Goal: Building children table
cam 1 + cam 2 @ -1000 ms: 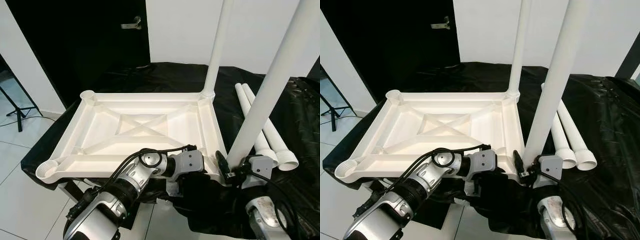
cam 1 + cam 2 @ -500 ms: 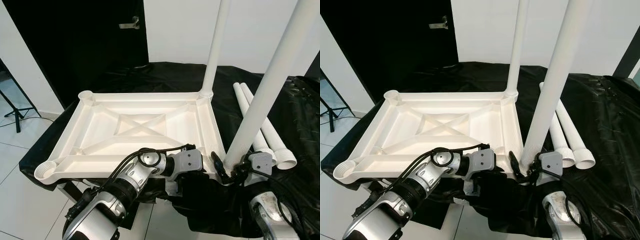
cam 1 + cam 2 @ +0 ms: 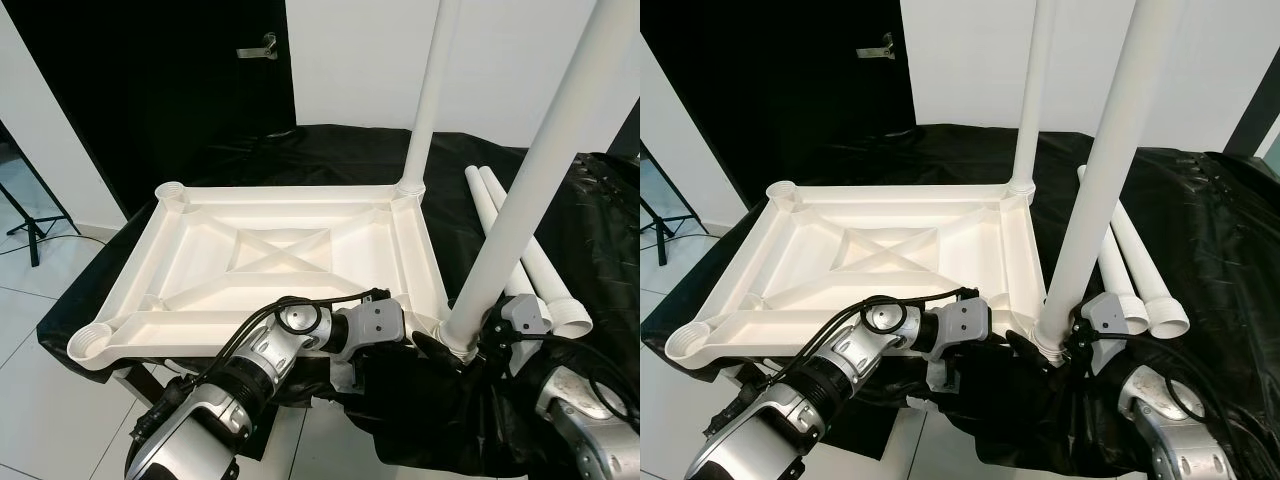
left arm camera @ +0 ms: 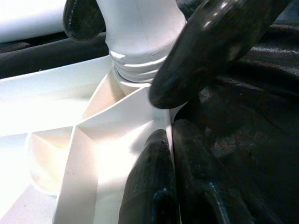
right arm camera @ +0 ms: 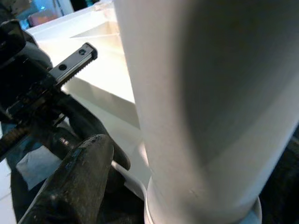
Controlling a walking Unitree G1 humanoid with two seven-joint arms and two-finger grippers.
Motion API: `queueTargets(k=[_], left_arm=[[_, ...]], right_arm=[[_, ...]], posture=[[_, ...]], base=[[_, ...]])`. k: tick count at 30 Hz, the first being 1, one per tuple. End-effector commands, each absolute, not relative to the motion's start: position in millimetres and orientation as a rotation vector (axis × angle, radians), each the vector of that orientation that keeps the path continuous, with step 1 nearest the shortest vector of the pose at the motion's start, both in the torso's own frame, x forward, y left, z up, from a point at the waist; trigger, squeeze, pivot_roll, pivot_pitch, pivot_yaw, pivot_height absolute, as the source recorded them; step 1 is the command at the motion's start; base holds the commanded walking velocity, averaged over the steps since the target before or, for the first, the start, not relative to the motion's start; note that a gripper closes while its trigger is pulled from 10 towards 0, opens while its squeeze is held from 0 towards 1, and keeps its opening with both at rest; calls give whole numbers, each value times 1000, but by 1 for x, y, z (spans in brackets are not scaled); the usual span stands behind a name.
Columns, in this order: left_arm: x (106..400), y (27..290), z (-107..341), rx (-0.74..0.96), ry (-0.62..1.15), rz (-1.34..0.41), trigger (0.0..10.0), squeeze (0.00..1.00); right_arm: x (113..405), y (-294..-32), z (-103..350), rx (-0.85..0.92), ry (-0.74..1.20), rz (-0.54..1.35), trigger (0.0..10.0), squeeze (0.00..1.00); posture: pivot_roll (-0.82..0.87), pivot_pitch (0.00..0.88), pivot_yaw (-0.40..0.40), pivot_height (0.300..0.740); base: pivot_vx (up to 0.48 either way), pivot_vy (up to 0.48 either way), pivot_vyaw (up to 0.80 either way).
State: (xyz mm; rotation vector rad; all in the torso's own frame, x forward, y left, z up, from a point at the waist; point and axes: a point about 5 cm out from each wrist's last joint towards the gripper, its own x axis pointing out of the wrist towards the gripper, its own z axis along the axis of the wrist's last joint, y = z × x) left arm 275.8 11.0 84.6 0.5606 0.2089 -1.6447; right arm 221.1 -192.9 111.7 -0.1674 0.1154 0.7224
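So the white tabletop [image 3: 290, 250] is lying upside down on a bench draped in black cloth [image 3: 330, 150], and everything's happening at its near right corner socket [image 4: 135, 70]. One leg [image 3: 430, 90] is already standing upright in the far right corner. The second leg [image 3: 520, 190] has its threaded end sitting right at the mouth of that near right socket, leaning a bit away from the tabletop instead of standing plumb like the far one.

Right gripper [image 3: 470, 345] is down at the base of that leg, jaws open around it just above the socket. Left gripper [image 4: 173, 186] is pinching the tabletop rim right beside the same socket, one finger on each side of the rim wall, holding the frame.

Two spare legs [image 3: 540, 270] lie on the cloth to the right of the tabletop, and both left corner sockets are still empty.

What worries me: that lean. If the leg gets turned or pushed in while it's off-axis, the threads could cross or jam. And the tabletop sits on slippery-looking cloth near the bench edge, so a hard push could skid the whole frame if the left brace slips.
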Motion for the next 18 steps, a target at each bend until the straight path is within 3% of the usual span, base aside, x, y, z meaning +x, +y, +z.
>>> queueTargets(k=[1, 5, 6, 18], left_arm=[[253, 35, 34, 540, 515, -1679, 10000, 0], [253, 35, 34, 538, 515, -1679, 10000, 0], [253, 35, 34, 538, 515, -1679, 10000, 0], [253, 36, 33, 540, 517, -1680, 10000, 0]], right_arm=[[213, -185, 100, -127, 181, 803, 10000, 0], [212, -188, 99, -121, 208, 820, 9765, 0], [212, -189, 99, -115, 211, 823, 0, 0], [207, -182, 92, -92, 206, 779, 0, 0]], posture=[[145, 0, -17, 740], [144, 0, -17, 740], [144, 0, -17, 740], [144, 0, -11, 740]], base=[[0, 0, 0], [0, 0, 0], [0, 0, 0], [0, 0, 0]])
